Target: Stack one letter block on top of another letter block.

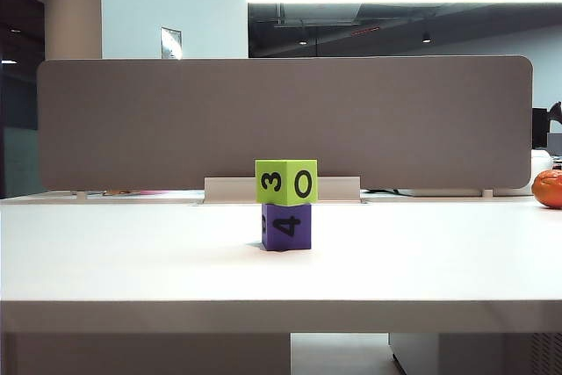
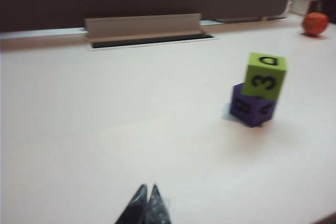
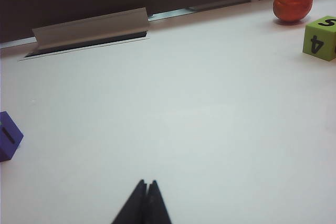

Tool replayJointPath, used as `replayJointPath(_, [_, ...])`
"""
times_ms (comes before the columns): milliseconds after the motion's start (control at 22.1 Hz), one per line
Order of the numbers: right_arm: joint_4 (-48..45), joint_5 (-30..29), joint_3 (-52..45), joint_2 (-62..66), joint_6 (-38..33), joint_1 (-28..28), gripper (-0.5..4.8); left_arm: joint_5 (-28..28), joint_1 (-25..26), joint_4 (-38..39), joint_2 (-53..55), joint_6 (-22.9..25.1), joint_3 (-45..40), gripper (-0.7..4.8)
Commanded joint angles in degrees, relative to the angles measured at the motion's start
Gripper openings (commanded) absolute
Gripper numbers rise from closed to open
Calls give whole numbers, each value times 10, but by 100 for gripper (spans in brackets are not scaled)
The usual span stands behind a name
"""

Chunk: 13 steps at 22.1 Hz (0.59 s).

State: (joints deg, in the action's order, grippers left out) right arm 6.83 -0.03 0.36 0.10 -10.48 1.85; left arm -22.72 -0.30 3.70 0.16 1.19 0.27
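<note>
The lime-green letter block (image 1: 286,182) with "3" and "0" rests on top of the purple letter block (image 1: 286,227) with "4", in the middle of the white table. The left wrist view shows the same stack: the green block (image 2: 264,76) sits twisted on the purple block (image 2: 251,107). My left gripper (image 2: 148,187) is shut and empty, well back from the stack. My right gripper (image 3: 146,182) is also shut and empty; only a corner of the purple block (image 3: 8,141) shows at the edge of its view. Neither gripper appears in the exterior view.
An orange fruit (image 1: 548,188) lies at the table's far right. Near the fruit (image 3: 292,3) stands another green cube (image 3: 320,38) marked "4". A grey partition (image 1: 281,120) and a cable slot (image 2: 144,30) run along the back edge.
</note>
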Motion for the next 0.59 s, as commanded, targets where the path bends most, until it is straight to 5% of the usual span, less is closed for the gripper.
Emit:
replayJointPath(45, [-7,0,-3,-1,1,0,-1,74,0,-8,0,18,2,-6])
replayJointPath(317, [-7,0,-3,-1,1,0,-1,224,0,-13,0,17,2,-6])
replayJointPath(589, [-7,0,-3,-1,1,0,-1,229,0,-106,0,31,2,-6])
